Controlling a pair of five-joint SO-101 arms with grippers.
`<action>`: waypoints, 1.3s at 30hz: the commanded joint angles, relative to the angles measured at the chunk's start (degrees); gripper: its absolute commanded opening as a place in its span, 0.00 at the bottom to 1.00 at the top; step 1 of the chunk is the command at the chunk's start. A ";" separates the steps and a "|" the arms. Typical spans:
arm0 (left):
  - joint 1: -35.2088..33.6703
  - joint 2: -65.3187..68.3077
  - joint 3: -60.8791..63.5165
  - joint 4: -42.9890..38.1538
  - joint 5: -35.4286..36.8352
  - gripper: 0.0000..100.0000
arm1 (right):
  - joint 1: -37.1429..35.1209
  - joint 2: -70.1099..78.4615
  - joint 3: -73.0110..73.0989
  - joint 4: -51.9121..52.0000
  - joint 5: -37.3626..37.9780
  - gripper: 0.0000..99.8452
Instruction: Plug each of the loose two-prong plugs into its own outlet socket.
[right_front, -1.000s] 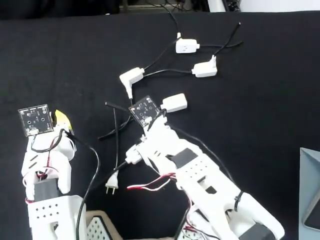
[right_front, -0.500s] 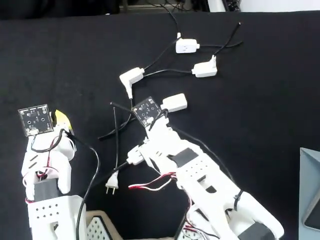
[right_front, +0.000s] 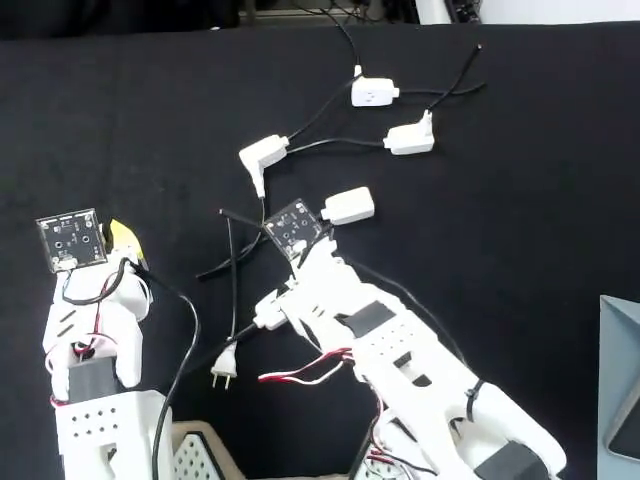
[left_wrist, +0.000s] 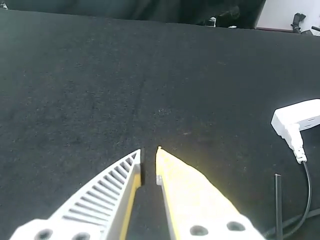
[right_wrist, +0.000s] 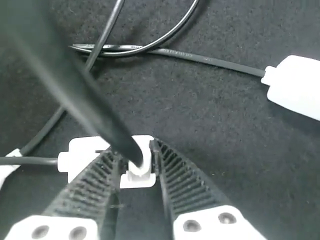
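Note:
My right gripper (right_wrist: 133, 148) is shut on a small white plug (right_wrist: 136, 176) whose black cord runs up toward the camera. The plug sits right beside a white socket body (right_wrist: 80, 149); I cannot tell whether they touch. In the high view the right arm (right_front: 340, 300) stands mid-table, just below a white angled socket (right_front: 262, 155) and a white block (right_front: 349, 205). A loose two-prong plug (right_front: 223, 370) lies near the front. Another socket (right_front: 373, 92) and a white adapter (right_front: 410, 137) lie at the back. My left gripper (left_wrist: 149, 150) is shut over bare cloth, holding nothing.
Black cords (right_front: 232, 260) cross the cloth between the two arms. A white socket with a cord (left_wrist: 299, 119) lies off to the left gripper's side. A grey-blue container (right_front: 622, 380) stands at the table's right edge. The back left of the table is bare black cloth.
The right arm's wrist has shifted slightly, and the loose black cord end beside it has slid a little to the right. The left arm has kept still.

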 joint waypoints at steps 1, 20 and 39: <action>-0.57 -0.53 -0.40 -1.23 0.26 0.06 | 0.62 4.35 -1.10 0.62 1.23 0.01; -0.57 -0.53 -0.40 -1.23 0.26 0.06 | 0.70 10.68 -5.32 6.68 3.25 0.01; -0.40 -0.53 -0.40 -1.23 0.18 0.06 | 0.62 -3.30 -9.10 14.68 -1.93 0.10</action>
